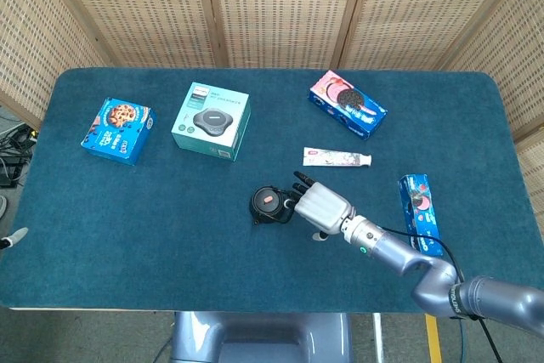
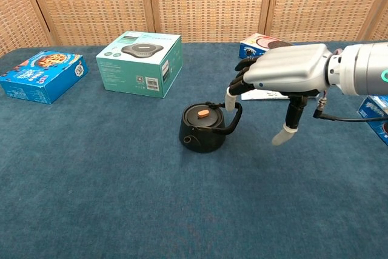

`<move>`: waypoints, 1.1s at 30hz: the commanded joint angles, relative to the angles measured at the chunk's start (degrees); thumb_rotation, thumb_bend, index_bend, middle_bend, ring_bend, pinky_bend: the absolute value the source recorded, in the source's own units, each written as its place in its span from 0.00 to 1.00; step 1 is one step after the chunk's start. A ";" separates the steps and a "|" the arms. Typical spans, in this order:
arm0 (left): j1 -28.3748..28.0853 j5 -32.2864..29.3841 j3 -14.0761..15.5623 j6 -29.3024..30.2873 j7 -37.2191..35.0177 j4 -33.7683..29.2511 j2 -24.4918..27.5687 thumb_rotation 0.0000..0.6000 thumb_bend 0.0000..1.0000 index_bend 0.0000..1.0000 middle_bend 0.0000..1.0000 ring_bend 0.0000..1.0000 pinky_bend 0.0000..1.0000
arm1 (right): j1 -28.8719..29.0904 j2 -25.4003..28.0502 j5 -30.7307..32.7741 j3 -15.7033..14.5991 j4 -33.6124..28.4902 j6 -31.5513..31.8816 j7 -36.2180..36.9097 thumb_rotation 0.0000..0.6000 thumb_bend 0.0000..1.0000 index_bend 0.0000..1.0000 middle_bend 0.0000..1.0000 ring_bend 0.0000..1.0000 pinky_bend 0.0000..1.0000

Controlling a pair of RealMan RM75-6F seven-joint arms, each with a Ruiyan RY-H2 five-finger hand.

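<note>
Right robot hand point(image 2: 285, 74) is hovering palm-down over the bench point(image 1: 170, 227), fingers spread wide and holding nothing, with its fingertips point(image 2: 230, 98) reaching the arched handle of the small black kettle point(image 2: 203, 128); whether they are actually touching the handle I cannot tell. In the head view the same robot hand point(image 1: 321, 207) is sitting just at 3 o'clock of the kettle point(image 1: 268, 204), which is standing upright near the middle of the bench, its orange lid knob facing up and the handle tilting toward the fingers.

As I judge it, the reach is ending and the grasp is not yet made: the thumb is hanging down apart from the fingers, well clear of the handle. The next move is calling for the fingers to slip under or around that thin loop and the thumb to close against them, gently, since the handle looks hinged and the kettle light enough to slide.

Left robot hand is showing only a fingertip at the left edge of the head view. A toothpaste tube point(image 1: 337, 156) is lying at 2 o'clock of the kettle, a green box point(image 1: 211, 121) at 11 o'clock
</note>
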 commanded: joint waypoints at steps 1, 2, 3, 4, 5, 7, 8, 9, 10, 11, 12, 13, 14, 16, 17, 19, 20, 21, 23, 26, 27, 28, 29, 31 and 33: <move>0.01 0.09 0.02 0.00 -0.10 0.04 0.02 1.00 0.00 0.00 0.00 0.00 0.00 | 0.23 -0.22 0.19 -0.62 -0.25 -0.13 -1.56 0.85 0.23 0.31 0.33 0.23 0.00; -0.01 0.16 0.04 -0.02 -0.08 0.05 0.02 1.00 0.00 0.00 0.00 0.00 0.00 | 0.32 -0.26 0.14 -0.83 -0.44 -0.09 -2.13 0.85 0.23 0.31 0.33 0.23 0.00; -0.02 0.20 0.05 -0.03 -0.04 0.06 0.01 1.00 0.00 0.00 0.00 0.00 0.00 | 0.38 -0.35 0.35 -0.91 -0.63 -0.06 -2.40 0.85 0.23 0.31 0.33 0.23 0.00; -0.04 0.22 0.05 -0.06 -0.05 0.05 0.00 1.00 0.00 0.00 0.00 0.00 0.00 | 0.44 -0.43 0.55 -0.93 -0.67 -0.07 -2.58 0.85 0.23 0.31 0.33 0.23 0.00; -0.04 0.22 0.05 -0.07 -0.04 0.03 0.01 1.00 0.00 0.00 0.00 0.00 0.00 | 0.50 -0.52 0.77 -0.96 -0.66 -0.10 -2.76 0.85 0.24 0.31 0.33 0.23 0.00; -0.03 0.23 0.03 -0.01 -0.04 -0.03 0.03 1.00 0.00 0.00 0.00 0.00 0.00 | 0.70 -0.74 1.39 -1.04 -0.59 -0.38 -3.11 0.85 0.24 0.31 0.33 0.23 0.00; -0.01 0.26 0.02 0.04 -0.05 -0.06 0.05 1.00 0.00 0.00 0.00 0.00 0.00 | 0.79 -0.82 1.60 -1.10 -0.56 -0.49 -3.27 0.85 0.24 0.31 0.33 0.23 0.00; 0.01 0.28 0.02 0.08 -0.08 -0.07 0.04 1.00 0.00 0.00 0.00 0.00 0.00 | 0.87 -0.91 1.79 -1.16 -0.56 -0.59 -3.42 0.85 0.24 0.31 0.33 0.23 0.00; 0.03 0.35 0.03 0.15 -0.10 -0.07 0.04 1.00 0.00 0.00 0.00 0.00 0.00 | 0.95 -1.00 2.02 -1.24 -0.62 -0.66 -3.55 0.85 0.24 0.32 0.33 0.23 0.00; 0.04 0.40 0.04 0.15 -0.14 -0.07 0.04 1.00 0.00 0.00 0.00 0.00 0.00 | 1.01 -1.09 2.14 -1.30 -0.71 -0.66 -3.57 0.85 0.24 0.32 0.34 0.23 0.00; 0.04 0.42 0.05 0.13 -0.17 -0.07 0.05 1.00 0.00 0.00 0.00 0.00 0.00 | 1.07 -1.19 2.20 -1.36 -0.80 -0.64 -3.58 0.85 0.24 0.32 0.34 0.24 0.00; 0.03 0.42 0.05 0.12 -0.19 -0.05 0.06 1.00 0.00 0.00 0.00 0.00 0.00 | 1.14 -1.25 2.21 -1.43 -0.86 -0.62 -3.61 0.86 0.25 0.33 0.34 0.24 0.00; 0.04 0.43 0.05 0.12 -0.22 -0.04 0.07 1.00 0.00 0.00 0.00 0.00 0.00 | 1.21 -1.32 2.15 -1.53 -0.94 -0.58 -3.66 0.85 0.25 0.33 0.35 0.24 0.00; 0.05 0.43 0.04 0.12 -0.32 -0.02 0.09 1.00 0.00 0.00 0.00 0.00 0.00 | 1.43 -1.41 1.93 -1.71 -1.02 -0.63 -3.92 0.85 0.25 0.33 0.35 0.24 0.00; 0.06 0.40 0.03 0.13 -0.41 0.03 0.10 1.00 0.00 0.00 0.00 0.00 0.00 | 1.65 -1.51 1.84 -1.82 -1.05 -0.76 -4.17 0.85 0.25 0.34 0.35 0.25 0.00; 0.10 0.48 0.02 0.18 -0.60 0.06 0.13 1.00 0.00 0.00 0.00 0.00 0.00 | 1.95 -1.70 2.05 -1.90 -1.03 -1.01 -4.47 0.85 0.25 0.34 0.36 0.25 0.00; 0.12 0.53 0.02 0.22 -0.70 0.08 0.15 1.00 0.00 0.00 0.00 0.00 0.00 | 2.06 -1.77 2.12 -1.95 -1.04 -1.10 -4.59 0.85 0.25 0.34 0.36 0.25 0.00; 0.14 0.58 0.03 0.24 -0.78 0.10 0.16 1.00 0.00 0.00 0.00 0.00 0.00 | 2.15 -1.84 2.15 -1.99 -1.06 -1.11 -4.67 0.85 0.25 0.34 0.36 0.25 0.00; 0.16 0.61 0.02 0.26 -0.93 0.16 0.18 1.00 0.00 0.00 0.00 0.00 0.00 | 2.32 -2.11 1.98 -2.01 -1.06 -0.88 -4.65 0.86 0.26 0.34 0.36 0.25 0.00; 0.16 0.59 0.00 0.18 -1.22 0.24 0.25 1.00 0.00 0.00 0.00 0.00 0.00 | 2.70 -2.58 1.88 -2.00 -0.79 -0.72 -4.57 0.85 0.27 0.34 0.36 0.25 0.00; 0.17 0.60 -0.01 0.20 -1.29 0.25 0.27 1.00 0.00 0.00 0.00 0.00 0.00 | 2.83 -2.64 1.98 -2.03 -0.71 -0.86 -4.68 0.85 0.27 0.34 0.36 0.25 0.00; 0.20 0.65 0.00 0.26 -1.37 0.26 0.29 1.00 0.00 0.00 0.00 0.00 0.00 | 3.02 -2.73 2.11 -2.08 -0.61 -1.09 -4.89 0.85 0.27 0.35 0.36 0.25 0.00; 0.23 0.71 0.01 0.29 -1.42 0.28 0.29 1.00 0.00 0.00 0.00 0.00 0.00 | 3.15 -2.79 2.20 -2.14 -0.56 -1.25 -5.06 0.85 0.27 0.35 0.36 0.26 0.00; 0.26 0.82 0.03 0.33 -1.55 0.29 0.32 1.00 0.00 0.00 0.00 0.00 0.00 | 3.37 -2.88 2.27 -2.38 -0.58 -1.57 -5.37 0.84 0.27 0.36 0.37 0.26 0.00; 0.29 0.89 0.01 0.42 -1.71 0.32 0.34 1.00 0.00 0.00 0.00 0.00 0.00 | 3.59 -3.04 2.48 -2.68 -0.58 -1.94 -5.82 0.85 0.27 0.36 0.38 0.26 0.00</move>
